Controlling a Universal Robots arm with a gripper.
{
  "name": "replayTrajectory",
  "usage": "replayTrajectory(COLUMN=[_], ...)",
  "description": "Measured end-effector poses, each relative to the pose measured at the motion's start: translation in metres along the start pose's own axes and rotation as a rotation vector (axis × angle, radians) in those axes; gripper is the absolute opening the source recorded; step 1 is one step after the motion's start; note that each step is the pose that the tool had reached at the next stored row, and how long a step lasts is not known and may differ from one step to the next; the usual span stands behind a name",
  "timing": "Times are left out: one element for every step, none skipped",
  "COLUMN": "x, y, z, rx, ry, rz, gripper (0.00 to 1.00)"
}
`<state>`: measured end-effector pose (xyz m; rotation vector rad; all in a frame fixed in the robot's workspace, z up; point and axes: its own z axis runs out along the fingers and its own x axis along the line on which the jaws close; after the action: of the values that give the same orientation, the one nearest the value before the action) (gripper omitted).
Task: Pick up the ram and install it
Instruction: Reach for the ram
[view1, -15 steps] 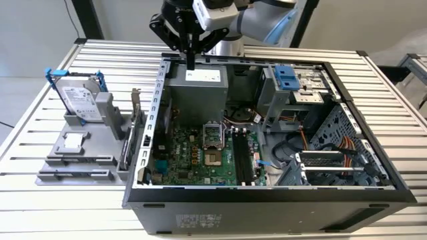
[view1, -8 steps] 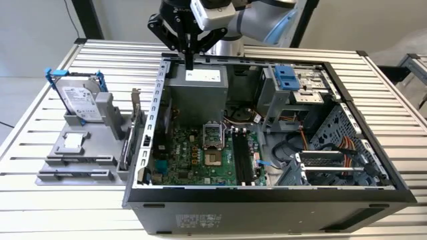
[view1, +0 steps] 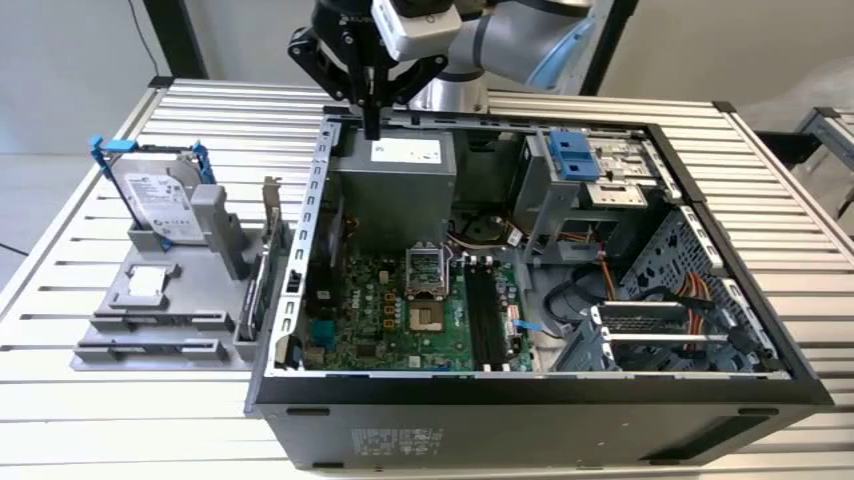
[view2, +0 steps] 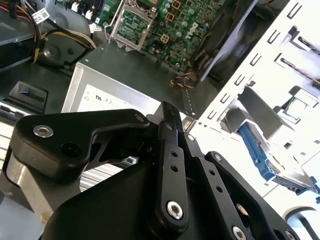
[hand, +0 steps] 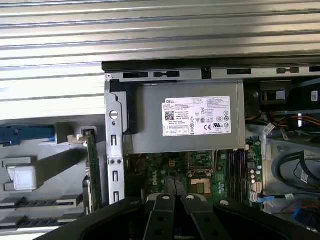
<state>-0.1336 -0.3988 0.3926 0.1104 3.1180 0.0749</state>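
Hovering over the power supply (view1: 395, 185) edge, end effector (view1: 372, 130) closed

In the exterior view the arm (view1: 521, 40) is cut off by the top edge. The bottom edge lies just below the near wall of the computer case (view1: 534, 425), and the bench (view1: 60, 260) runs out on both sides. A thin board (view1: 250, 300) left of the case stands edge-on, its face too small to tell. In the second wrist view the gripper (view2: 170, 112) hides much of the power supply (view2: 105, 85). In the first wrist view the fingers (hand: 164, 212) are cut by the picture's edge.
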Motion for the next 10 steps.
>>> replayTrajectory(x=[0.0007,0.0015,0.0022,0.0029,0.0036,0.0043,0.005,0.0058,0.0065,0.0071], y=[-0.0001,-0.0001,-0.0002,-0.0002,-0.0003,-0.0003,-0.0004,-0.0004,-0.0005,-0.0005], z=[0.0,0.0,0.0,0.0,0.0,-0.0001,-0.0001,-0.0001,-0.0001,-0.0001], rx=[0.0,-0.0001,0.0,-0.0001,-0.0001,0.0,-0.0001,-0.0001,-0.0001,-0.0001], ry=[0.0,0.0,0.0,0.0,-0.0001,0.0,-0.0001,-0.0001,-0.0001,0.0], rz=[0.0,0.0,0.0,0.0,0.0,0.0,0.0,0.0,0.0,0.0], gripper=[0.0,0.0,0.0,0.0,0.0,0.0,0.0,0.0,0.0,0.0])
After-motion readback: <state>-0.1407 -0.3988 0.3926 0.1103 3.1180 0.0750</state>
